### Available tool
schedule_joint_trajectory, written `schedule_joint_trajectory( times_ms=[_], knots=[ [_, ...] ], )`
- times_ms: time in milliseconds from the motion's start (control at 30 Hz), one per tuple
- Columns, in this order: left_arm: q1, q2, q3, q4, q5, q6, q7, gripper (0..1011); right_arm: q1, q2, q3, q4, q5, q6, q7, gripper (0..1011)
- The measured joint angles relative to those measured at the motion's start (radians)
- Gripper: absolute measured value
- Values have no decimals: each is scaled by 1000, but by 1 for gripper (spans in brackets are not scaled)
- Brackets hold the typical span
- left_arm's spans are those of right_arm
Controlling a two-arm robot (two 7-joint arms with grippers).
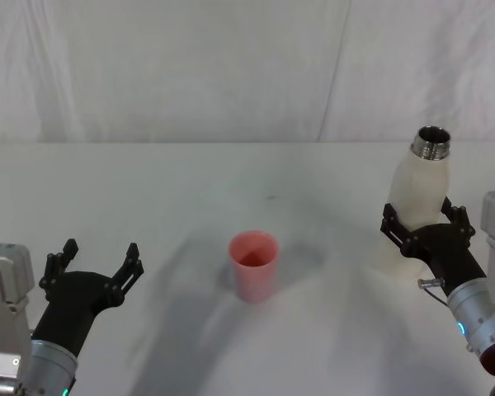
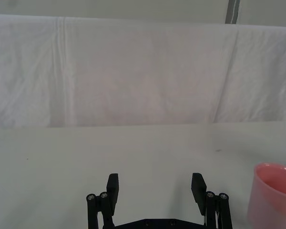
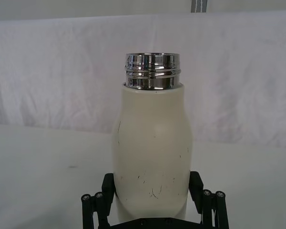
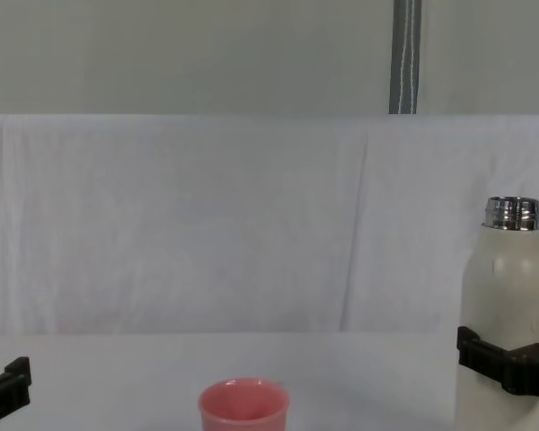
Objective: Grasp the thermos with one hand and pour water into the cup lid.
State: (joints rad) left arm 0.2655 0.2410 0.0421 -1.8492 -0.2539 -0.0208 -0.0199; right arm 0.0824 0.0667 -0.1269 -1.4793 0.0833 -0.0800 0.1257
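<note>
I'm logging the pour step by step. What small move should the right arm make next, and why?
Probably lift the thermos and carry it left toward the cup lid. The right gripper already has its fingers around the upright bottle's body, while the pink cup stands apart at the table's middle. The left gripper hangs open, idle, at the near left.

Black pincer (image 1: 91, 262) fingers, silver wrist cuffs, small teal indicator lights.

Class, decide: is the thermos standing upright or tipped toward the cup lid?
Upright. The thermos stands vertical, steel neck pointing up, with the right end effector around its body; the cup lid sits apart.
</note>
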Motion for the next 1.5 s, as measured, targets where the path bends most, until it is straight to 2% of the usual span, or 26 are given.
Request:
schedule_joint_trajectory(
  times_ms=[600, 867, 1033, 1367, 1467, 1500],
  knots=[
    [0, 0, 0, 0, 0, 0, 0, 1001, 42, -3, -8, 43, -4, -4, -3, 1000],
    [0, 0, 0, 0, 0, 0, 0, 1001, 40, -2, -8, 41, -5, -4, -3, 1000],
    [0, 0, 0, 0, 0, 0, 0, 1001, 38, -2, -8, 40, -5, -4, -3, 947],
    [0, 0, 0, 0, 0, 0, 0, 1001, 37, -2, -8, 38, -5, -3, -3, 947],
    [0, 0, 0, 0, 0, 0, 0, 1001, 22, 14, -16, 4, -42, -4, -16, 947],
    [0, 0, 0, 0, 0, 0, 0, 1001, 15, 28, -24, -17, -82, -1, -31, 948]
  ],
)
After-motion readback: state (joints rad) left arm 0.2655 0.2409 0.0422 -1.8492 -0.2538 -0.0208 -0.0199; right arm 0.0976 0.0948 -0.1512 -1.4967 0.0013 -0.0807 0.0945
